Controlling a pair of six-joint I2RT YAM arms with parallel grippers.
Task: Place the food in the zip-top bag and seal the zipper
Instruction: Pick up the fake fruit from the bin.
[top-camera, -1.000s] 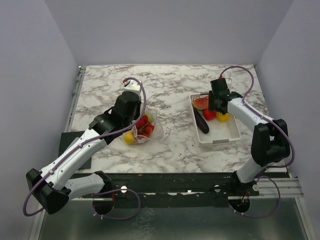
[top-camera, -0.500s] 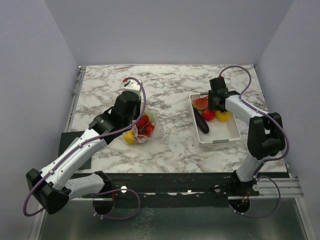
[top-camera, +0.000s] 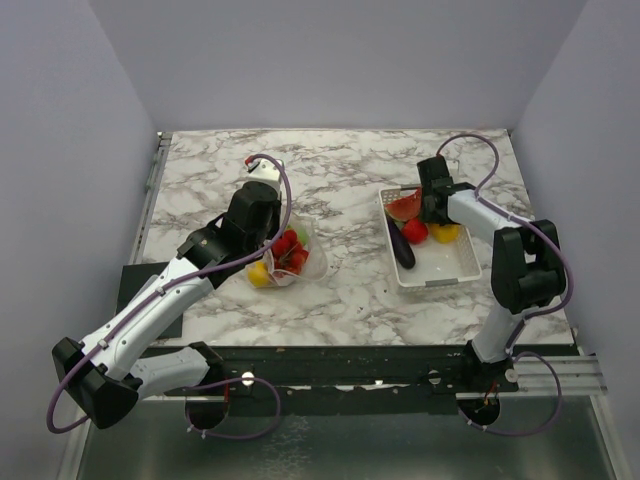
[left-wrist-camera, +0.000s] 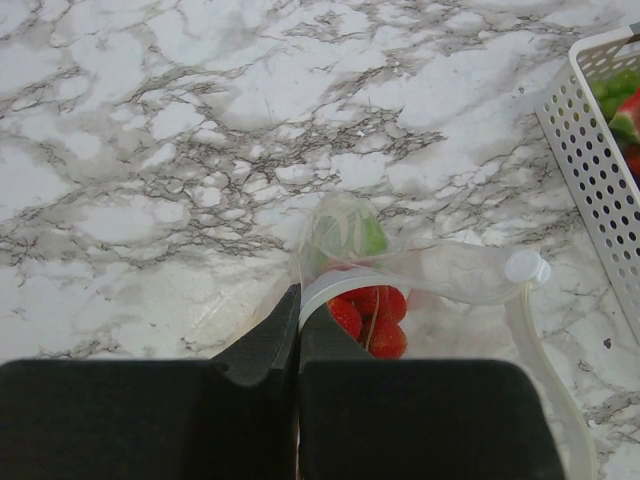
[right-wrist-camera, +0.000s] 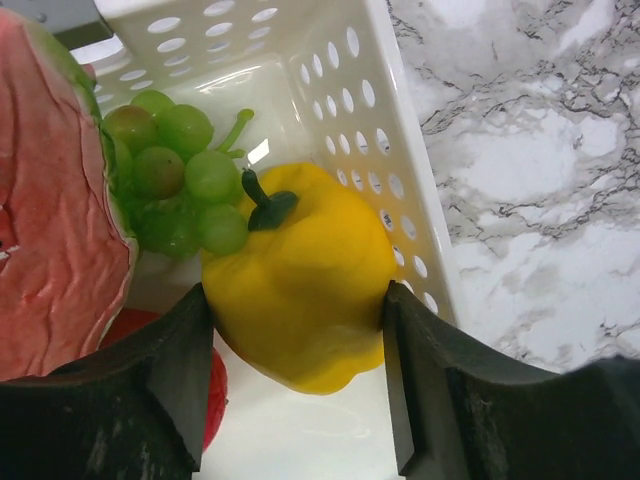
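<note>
Clear dotted plastic, the zip-top bag (left-wrist-camera: 440, 270), lies slumped on the marble table (left-wrist-camera: 150, 150), reaching away from the left gripper (left-wrist-camera: 298, 300). That gripper's fingers are pressed together on the bag's mouth edge, with the zipper (left-wrist-camera: 332, 282) curving out from between them, so the mouth is not sealed. Just past those fingertips, inside the bag, sit red berries (left-wrist-camera: 375, 305) and, further in, a green lime (left-wrist-camera: 345, 235). From above, a yellow lemon (top-camera: 258, 275) shows at the bag's near end. The right gripper (right-wrist-camera: 292, 315) is down inside the white basket (right-wrist-camera: 380, 130). Its fingers stand apart on either side of a yellow fruit with a green stem (right-wrist-camera: 300, 280), close against both flanks; whether they are squeezing it yet cannot be told. Green grapes (right-wrist-camera: 175, 170) lie just beyond those fingertips, and the red watermelon slice (right-wrist-camera: 50, 230) is beside one finger. A purple piece (top-camera: 402, 247) also rests in the basket. The task looks roughly half done: some food is bagged, several pieces remain to carry over, and sealing comes last.
</note>
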